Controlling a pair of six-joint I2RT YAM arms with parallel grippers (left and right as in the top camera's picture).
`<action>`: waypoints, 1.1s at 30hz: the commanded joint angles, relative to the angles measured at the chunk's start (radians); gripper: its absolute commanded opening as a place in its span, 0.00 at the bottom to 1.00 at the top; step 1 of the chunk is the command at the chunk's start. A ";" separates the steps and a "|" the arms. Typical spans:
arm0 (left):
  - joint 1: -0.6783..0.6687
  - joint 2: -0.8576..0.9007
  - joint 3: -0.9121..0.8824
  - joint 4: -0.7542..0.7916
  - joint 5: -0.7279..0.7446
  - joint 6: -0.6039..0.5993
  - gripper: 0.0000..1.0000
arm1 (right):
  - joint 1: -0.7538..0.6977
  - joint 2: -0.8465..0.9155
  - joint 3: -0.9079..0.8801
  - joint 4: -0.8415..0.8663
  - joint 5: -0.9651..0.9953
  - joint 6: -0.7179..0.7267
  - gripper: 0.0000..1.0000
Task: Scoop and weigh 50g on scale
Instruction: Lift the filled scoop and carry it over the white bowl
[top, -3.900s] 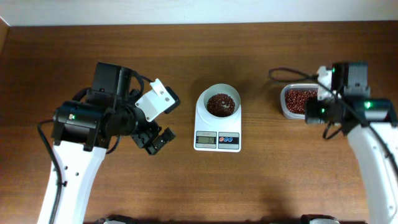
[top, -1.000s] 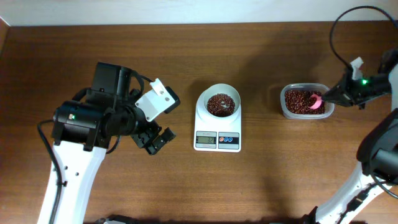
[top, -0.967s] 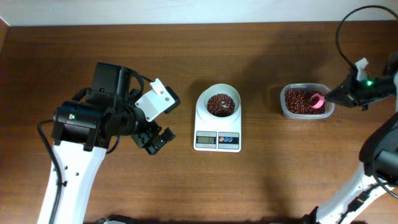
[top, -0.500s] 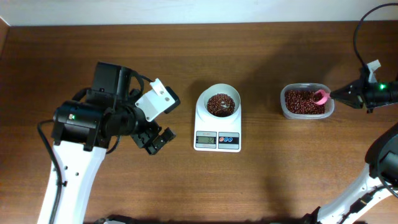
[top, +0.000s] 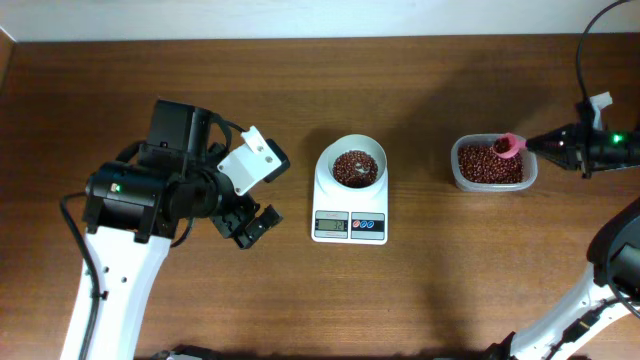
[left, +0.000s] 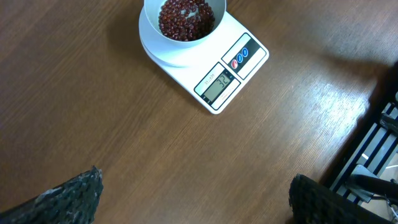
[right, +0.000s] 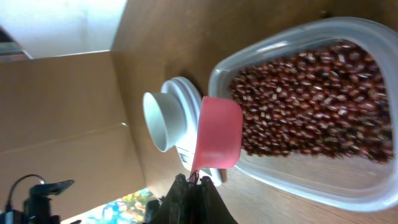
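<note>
Fingers of the right gripper (right: 189, 185) are pressed together on the handle of a pink scoop (right: 217, 134), held over a clear tub (right: 373, 198) at the right of the overhead frame. The scoop's inside is hidden from the wrist camera. The left gripper (left: 194, 180) is spread wide, with only its tips seen in the lower corners. Digits on the scale (left: 236, 62) read 32. Small dark red-brown beans (left: 186, 15) are heaped in its round white bowl, mid-worktop (top: 300, 300).

The wrist view's bottom edge crops the left fingers (left: 68, 196).
</note>
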 joint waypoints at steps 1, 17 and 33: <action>0.005 -0.011 0.020 0.002 -0.004 0.015 0.99 | 0.011 0.006 -0.005 -0.001 -0.079 -0.021 0.04; 0.005 -0.011 0.020 0.002 -0.004 0.015 0.99 | 0.236 0.006 -0.005 0.000 -0.153 -0.024 0.04; 0.005 -0.011 0.020 0.002 -0.004 0.015 0.99 | 0.518 0.006 -0.005 0.011 -0.152 -0.024 0.04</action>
